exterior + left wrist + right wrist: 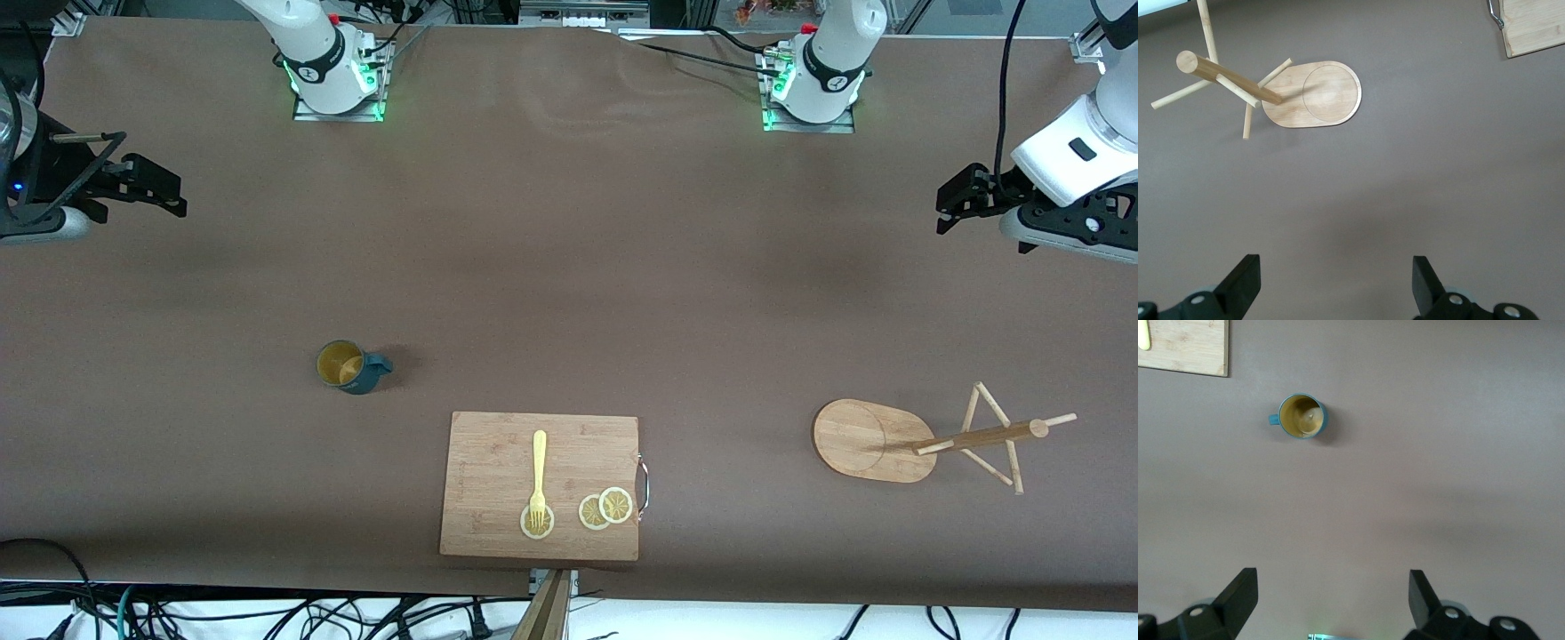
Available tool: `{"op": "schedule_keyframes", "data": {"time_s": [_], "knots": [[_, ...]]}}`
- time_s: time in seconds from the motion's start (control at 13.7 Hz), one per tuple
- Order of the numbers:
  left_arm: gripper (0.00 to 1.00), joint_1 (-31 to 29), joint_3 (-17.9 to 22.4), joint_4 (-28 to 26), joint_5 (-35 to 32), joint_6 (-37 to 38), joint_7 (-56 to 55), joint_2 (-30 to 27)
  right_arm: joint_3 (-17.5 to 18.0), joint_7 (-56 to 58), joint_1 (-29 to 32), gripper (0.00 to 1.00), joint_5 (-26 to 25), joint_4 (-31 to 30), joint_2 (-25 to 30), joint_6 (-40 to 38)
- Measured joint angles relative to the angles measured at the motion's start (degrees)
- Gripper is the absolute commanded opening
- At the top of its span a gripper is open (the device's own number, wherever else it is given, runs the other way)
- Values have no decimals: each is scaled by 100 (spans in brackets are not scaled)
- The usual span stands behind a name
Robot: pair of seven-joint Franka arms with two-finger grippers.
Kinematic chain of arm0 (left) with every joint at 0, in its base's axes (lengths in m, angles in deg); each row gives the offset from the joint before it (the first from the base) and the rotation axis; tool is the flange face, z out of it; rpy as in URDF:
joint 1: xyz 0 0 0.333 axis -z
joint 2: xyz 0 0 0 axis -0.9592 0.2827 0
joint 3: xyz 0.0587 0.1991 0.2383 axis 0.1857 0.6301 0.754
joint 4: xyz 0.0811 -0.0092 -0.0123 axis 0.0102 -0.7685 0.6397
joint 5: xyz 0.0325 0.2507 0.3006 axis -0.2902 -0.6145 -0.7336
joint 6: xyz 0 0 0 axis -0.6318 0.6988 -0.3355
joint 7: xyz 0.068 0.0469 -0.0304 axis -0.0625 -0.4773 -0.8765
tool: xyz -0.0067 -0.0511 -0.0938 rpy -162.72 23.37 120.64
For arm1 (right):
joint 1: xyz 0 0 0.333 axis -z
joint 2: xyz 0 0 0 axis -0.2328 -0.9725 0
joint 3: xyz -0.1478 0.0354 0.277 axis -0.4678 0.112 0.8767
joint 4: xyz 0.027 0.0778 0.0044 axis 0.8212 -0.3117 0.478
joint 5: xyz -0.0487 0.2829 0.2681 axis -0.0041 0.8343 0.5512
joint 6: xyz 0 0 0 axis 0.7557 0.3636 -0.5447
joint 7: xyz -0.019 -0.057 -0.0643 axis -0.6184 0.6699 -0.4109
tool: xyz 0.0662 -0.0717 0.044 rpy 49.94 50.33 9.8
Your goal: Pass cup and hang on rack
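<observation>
Your right pincer (pixel 169 200) is hanging open over the tabletop (pixel 569 267), nearer the cup (pixel 351 366), which is standing upright toward its end. Your left pincer (pixel 949 206), also open, is waiting over bare tabletop, well back from the rack (pixel 876 440).

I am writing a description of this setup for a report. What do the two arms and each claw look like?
Both arms are glossy white with black rings at the joints and green lights glowing at their bases. Black cables run to the left arm. The left claw and right claw are matte black, and their fingers are wedge-shaped, with small silver screws at the mounts.
</observation>
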Motion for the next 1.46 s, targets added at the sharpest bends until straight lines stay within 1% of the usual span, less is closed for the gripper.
{"op": "schedule_keyframes", "data": {"time_s": [0.29,0.88,1.17,1.46], "knots": [[100,0,0,0,0,0,0,0,-2,-3,2,100,-28,2,4,139],[100,0,0,0,0,0,0,0,-15,-7,7,100,-29,2,4,165],[100,0,0,0,0,0,0,0,-106,-8,11,100,-29,2,4,218],[100,0,0,0,0,0,0,0,-113,-8,10,100,-29,2,4,230]]}}
